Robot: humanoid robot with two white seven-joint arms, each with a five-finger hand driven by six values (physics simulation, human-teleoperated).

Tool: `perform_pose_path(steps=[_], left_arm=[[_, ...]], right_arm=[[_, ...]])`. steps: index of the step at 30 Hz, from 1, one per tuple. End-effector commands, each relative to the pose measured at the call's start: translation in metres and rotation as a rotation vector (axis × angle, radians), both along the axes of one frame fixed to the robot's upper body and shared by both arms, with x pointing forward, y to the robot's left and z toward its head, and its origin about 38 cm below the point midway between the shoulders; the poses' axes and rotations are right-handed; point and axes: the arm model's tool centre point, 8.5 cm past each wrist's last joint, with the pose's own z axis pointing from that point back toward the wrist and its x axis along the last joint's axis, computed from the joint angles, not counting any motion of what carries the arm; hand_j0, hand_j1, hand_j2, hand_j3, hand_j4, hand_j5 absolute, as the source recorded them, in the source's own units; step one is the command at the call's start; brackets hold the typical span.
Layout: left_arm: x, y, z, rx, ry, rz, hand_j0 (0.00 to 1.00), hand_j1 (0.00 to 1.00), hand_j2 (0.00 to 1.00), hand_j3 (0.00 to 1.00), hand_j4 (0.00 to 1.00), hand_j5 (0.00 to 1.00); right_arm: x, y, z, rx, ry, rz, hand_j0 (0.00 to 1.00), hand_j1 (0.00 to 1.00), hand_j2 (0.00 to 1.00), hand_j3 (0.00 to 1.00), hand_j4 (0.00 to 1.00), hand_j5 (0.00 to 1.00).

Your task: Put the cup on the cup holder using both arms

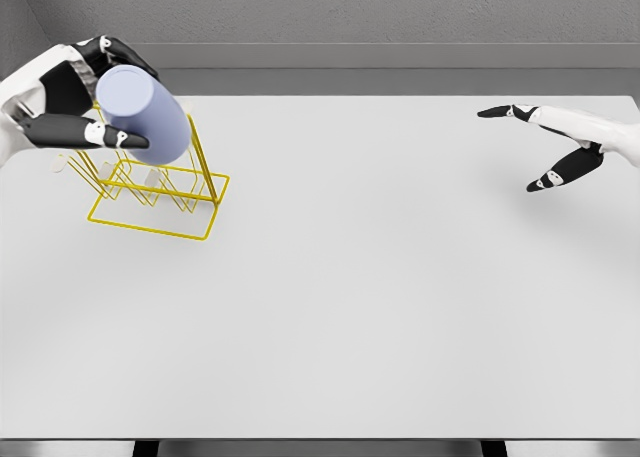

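White table (380, 307) fills most of the head view and lies nearest the camera, its bare near edge at the bottom of the frame. On its far left stands the yellow wire cup holder (150, 199) — a rectangular base with thin upright prongs. Over it the pale lavender cup (147, 114) is held tilted, its closed end turned toward the camera, its lower side touching or just above the wire tops; which of the two cannot be told. The cup is clasped by the left hand (75, 102), fingers curled round its side from the left, one finger laid across its lower edge. The right hand (560, 147) hangs well apart at the far right, fingers spread and nothing held.

The step in hand is judged to be the seating of the cup on a prong. For this to be done well, the open mouth should be lined up over a single prong and lowered along its axis — not pushed sideways, since so light a frame could be tipped or dragged. Release is best delayed until the cup's weight is borne by the wire.

No brand, label or writing is seen anywhere.
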Motion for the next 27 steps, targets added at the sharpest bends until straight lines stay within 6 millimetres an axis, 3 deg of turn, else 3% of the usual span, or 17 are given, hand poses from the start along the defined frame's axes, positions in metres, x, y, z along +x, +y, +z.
perform_pose_path(steps=[1,27], left_arm=[[0.003,0.007,-0.001,0.001,0.007,0.021,0.34,0.34,0.34,0.34,0.34,0.34],[-0.001,0.011,-0.018,-0.001,0.048,0.031,0.34,0.34,0.34,0.34,0.34,0.34]], right_arm=[[0.000,0.000,0.001,0.008,-0.001,-0.003,1.00,1.00,1.00,1.00,1.00,1.00],[0.000,0.000,0.001,0.007,0.000,-0.003,1.00,1.00,1.00,1.00,1.00,1.00]])
